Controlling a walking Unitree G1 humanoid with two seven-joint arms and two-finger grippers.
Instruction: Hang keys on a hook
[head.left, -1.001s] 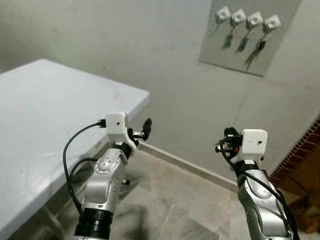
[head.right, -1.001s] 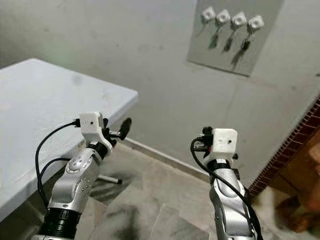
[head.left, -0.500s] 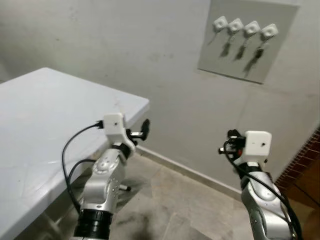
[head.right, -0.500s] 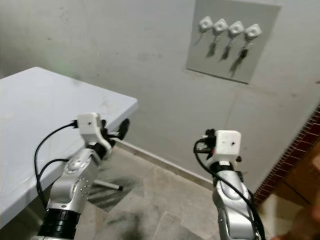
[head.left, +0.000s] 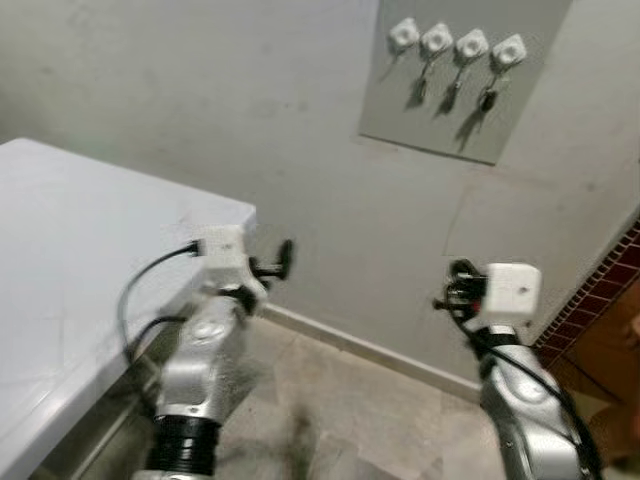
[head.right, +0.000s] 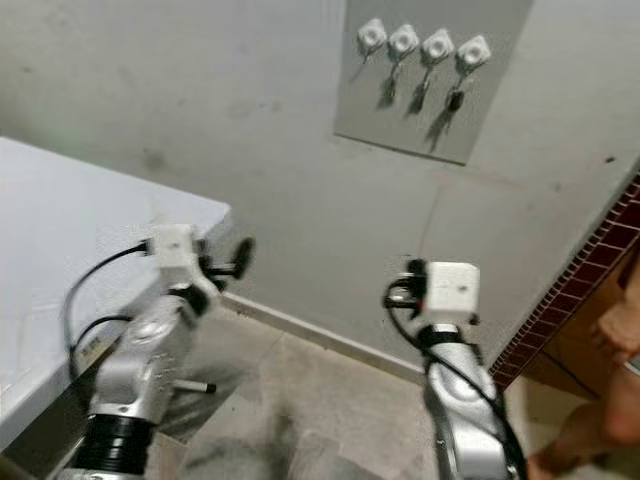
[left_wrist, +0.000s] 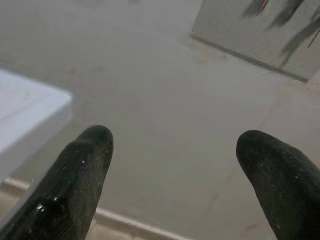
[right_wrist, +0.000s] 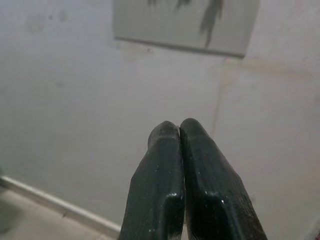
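I hold both arms raised clear of the white tabletop (head.left: 60, 260) while facing the wall. The left pincer (left_wrist: 175, 175) is spread wide and empty; the right pincer (right_wrist: 180, 150) is pressed closed with nothing visible in it. The keys (head.left: 452, 92) hang on four white hooks (head.left: 456, 42) on a grey board (head.left: 520, 110), well above both pincers, dark and blurred.
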